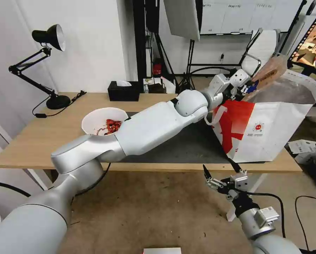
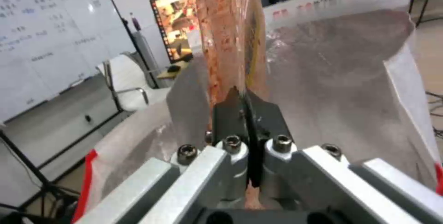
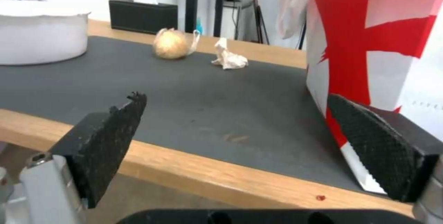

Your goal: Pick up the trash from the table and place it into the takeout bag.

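your left gripper [image 1: 248, 86] is clamped on the clear plastic food bag [image 1: 269, 73], its fingers [image 2: 231, 113] pressed together on the bag's edge. the food bag, smeared with red scraps, stands tilted above the open mouth of the takeout bag [image 1: 270, 134], at the far right of the table [image 1: 31, 141]. in the left wrist view you see the food bag rising from the pinch with the takeout bag's silver foil lining [image 2: 341, 89] behind it.

your right gripper [image 1: 223, 173] hangs just off the table's near edge, in front of the bag, with its fingers [image 3: 115, 130] spread apart and nothing between them.

on the dark grey mat [image 1: 186, 144], the white bowl with red scraps [image 1: 103, 121] sits to the left. in the right wrist view the knotted yellowish bag [image 3: 171, 44] and the crumpled tissue [image 3: 228, 57] lie near each other toward the mat's far side. the black tissue box [image 1: 123, 91] and the desk lamp [image 1: 45, 63] stand at the far edge.
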Controlling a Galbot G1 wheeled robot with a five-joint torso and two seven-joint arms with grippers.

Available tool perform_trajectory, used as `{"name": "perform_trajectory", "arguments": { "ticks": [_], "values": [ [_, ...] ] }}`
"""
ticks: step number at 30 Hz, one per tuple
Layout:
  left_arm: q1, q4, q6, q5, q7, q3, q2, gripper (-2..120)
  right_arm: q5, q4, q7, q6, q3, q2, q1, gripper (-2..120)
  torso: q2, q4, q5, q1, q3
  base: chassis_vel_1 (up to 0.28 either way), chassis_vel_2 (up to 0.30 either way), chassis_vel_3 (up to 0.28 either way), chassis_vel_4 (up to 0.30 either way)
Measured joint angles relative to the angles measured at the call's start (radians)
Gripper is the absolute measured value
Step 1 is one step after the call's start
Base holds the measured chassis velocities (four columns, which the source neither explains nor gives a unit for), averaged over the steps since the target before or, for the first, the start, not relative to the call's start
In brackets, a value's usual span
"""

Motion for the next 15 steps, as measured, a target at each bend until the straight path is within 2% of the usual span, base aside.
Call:
{"name": "perform_trajectory", "arguments": {
  "ticks": [4,5,6,8,10,11,12,14,15],
  "values": [
    [0.001,-0.013,0.012,-0.045,-0.012,0.002,0.011,0,0.003,0.000,-0.002,-0.003,0.001,-0.007,-0.001,100,0.000,0.0001,-0.0001,0.000,0.000,0.000,0.000,0.000,0.000],
    [0.001,-0.021,0.018,-0.071,-0.025,-0.004,0.012,5,0.004,0.001,-0.002,-0.004,0.003,-0.008,-0.002,100,0.000,0.0001,0.0000,0.000,0.000,0.000,0.000,0.000,0.000],
    [0.001,-0.021,0.018,-0.071,-0.025,-0.004,0.012,5,0.004,0.001,-0.002,-0.004,0.003,-0.008,-0.002,100,0.000,0.0001,0.0000,0.000,0.000,0.000,0.000,0.000,0.000],
    [0.002,-0.048,0.030,-0.134,-0.058,-0.022,0.016,17,0.006,0.007,-0.003,-0.005,0.006,-0.008,-0.007,100,0.000,-0.0001,0.0000,0.000,0.000,0.000,0.000,0.000,0.000],
    [0.003,-0.056,0.032,-0.147,-0.066,-0.025,0.018,19,0.006,0.008,-0.003,-0.006,0.007,-0.008,-0.008,100,0.000,-0.0002,0.0000,0.000,0.000,0.000,0.000,0.000,0.000],
    [0.003,-0.082,0.035,-0.178,-0.083,-0.031,0.031,25,0.006,0.010,-0.004,-0.007,0.009,-0.008,-0.010,100,0.000,-0.0003,0.0000,0.000,0.000,0.000,0.000,0.000,0.000],
    [0.003,-0.082,0.035,-0.178,-0.083,-0.031,0.031,25,0.006,0.010,-0.004,-0.007,0.009,-0.008,-0.010,100,0.000,-0.0003,0.0000,0.000,0.000,0.000,0.000,0.000,0.000],
    [0.003,-0.120,0.036,-0.205,-0.095,-0.037,0.054,37,0.007,0.012,-0.005,-0.008,0.018,-0.009,-0.012,100,0.000,0.0001,-0.0001,0.000,0.000,0.000,0.000,0.000,0.000],
    [0.003,-0.120,0.036,-0.205,-0.095,-0.037,0.054,37,0.007,0.012,-0.005,-0.008,0.018,-0.009,-0.012,100,0.000,0.0001,-0.0001,0.000,0.000,0.000,0.000,0.000,0.000]
  ]
}}
